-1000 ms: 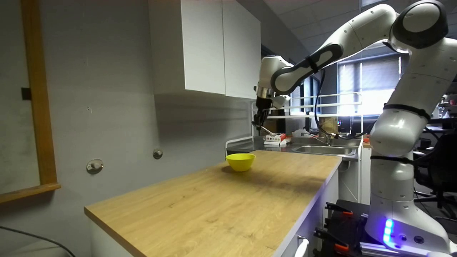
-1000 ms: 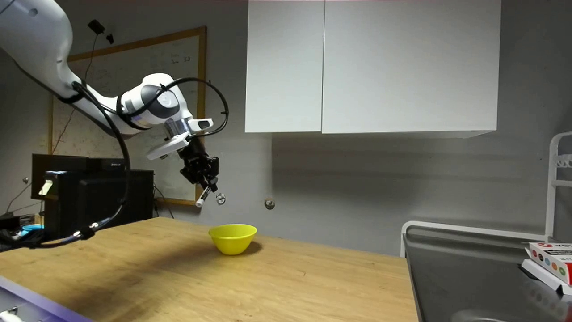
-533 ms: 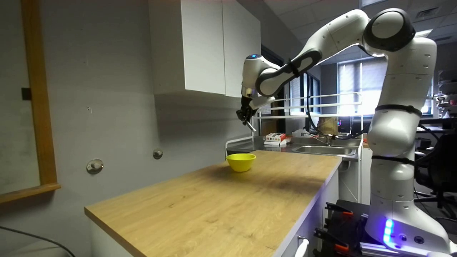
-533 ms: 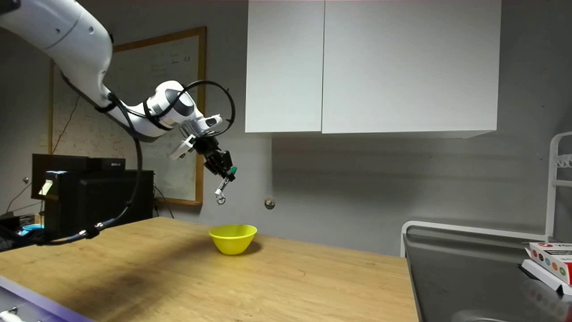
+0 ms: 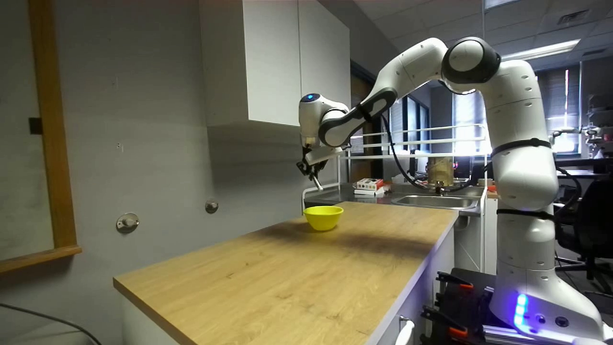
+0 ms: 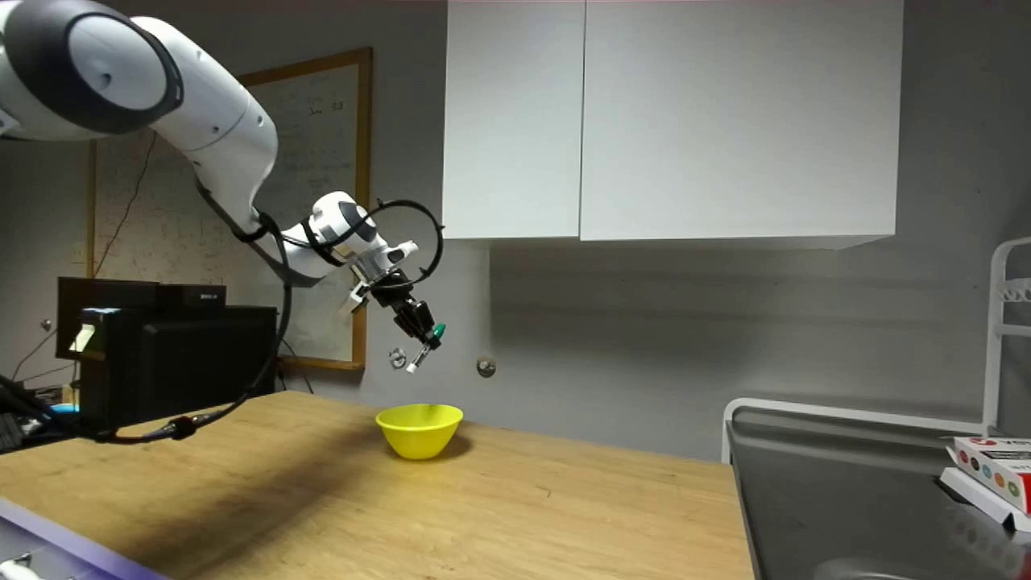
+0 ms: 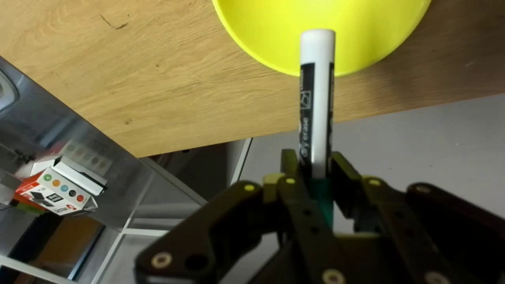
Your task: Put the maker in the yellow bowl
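Note:
The maker [image 7: 318, 98] is a white-and-black dry erase marker with a dark green cap. My gripper [image 7: 315, 159] is shut on it near the cap, and its white end sticks out past the fingertips. The marker also shows in both exterior views [image 5: 317, 183] [image 6: 418, 359], tilted, in the gripper [image 5: 311, 170] [image 6: 429, 338]. The yellow bowl [image 5: 323, 219] [image 6: 419, 439] stands upright on the wooden counter, with the gripper in the air above it. In the wrist view the marker's white end overlaps the bowl [image 7: 260, 39], whose far part is cut off.
The wooden counter [image 5: 268, 278] ends at a metal sink area [image 6: 838, 499] with a white-and-red box [image 6: 991, 467] on it. A white wall cabinet [image 6: 725, 121] hangs above the counter. A white rack [image 5: 426, 156] stands by the sink. A grey wall is behind the bowl.
My gripper has moved across with the marker in it, to a place above the bowl, and the marker's tilt has changed. The green cap shows now. The bowl has not moved.

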Robot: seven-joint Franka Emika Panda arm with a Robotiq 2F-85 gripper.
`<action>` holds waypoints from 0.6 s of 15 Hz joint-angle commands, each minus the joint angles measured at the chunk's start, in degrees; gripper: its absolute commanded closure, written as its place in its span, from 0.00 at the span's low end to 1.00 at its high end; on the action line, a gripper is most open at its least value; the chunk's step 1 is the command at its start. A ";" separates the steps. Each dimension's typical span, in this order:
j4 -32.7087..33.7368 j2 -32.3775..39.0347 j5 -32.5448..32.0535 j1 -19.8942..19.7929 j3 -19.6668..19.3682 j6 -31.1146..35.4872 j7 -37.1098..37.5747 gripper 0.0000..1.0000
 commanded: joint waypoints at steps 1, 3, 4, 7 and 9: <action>5.76 6.59 0.53 3.34 -4.11 -0.72 3.09 0.89; 6.56 8.52 0.99 4.24 -5.82 -0.30 3.85 0.89; 6.73 9.26 1.02 4.59 -6.56 0.01 4.15 0.89; 6.41 10.85 1.11 5.23 -8.26 1.35 5.21 0.89; 5.81 11.65 1.32 5.57 -9.07 2.18 5.83 0.89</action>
